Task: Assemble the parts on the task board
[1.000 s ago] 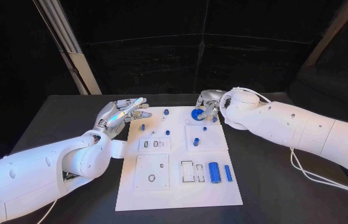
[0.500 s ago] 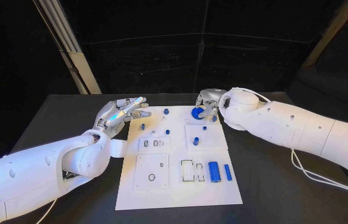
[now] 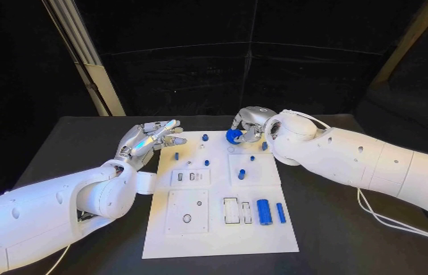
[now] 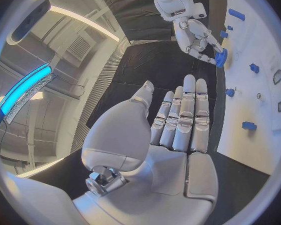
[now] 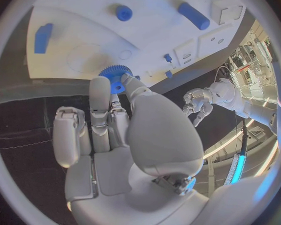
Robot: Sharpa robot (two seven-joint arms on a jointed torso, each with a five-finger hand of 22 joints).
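Up and to the left goes the right hand since a moment ago, carrying its blue gear along the far edge of the task board, where earlier it sat lower over the board's far right square. That gear is pinched between thumb and fingertips, and the right wrist view shows its toothed rim poking out between the fingers, just above the white board. From the left wrist view, the same gear hangs right at the board's edge.

Over on the other side, the left hand has not shifted: it hovers beside the board's far left corner, fingers straight and slightly spread, holding nothing. Its own camera shows the flat palm and extended fingers over the dark table.

On the board, two blue cylinders lie side by side near the right edge, next to a pair of rectangular slots. A short blue peg stands in the raised square at mid-right, and smaller blue pegs dot the far half. An oval ring sits on the near left plate.
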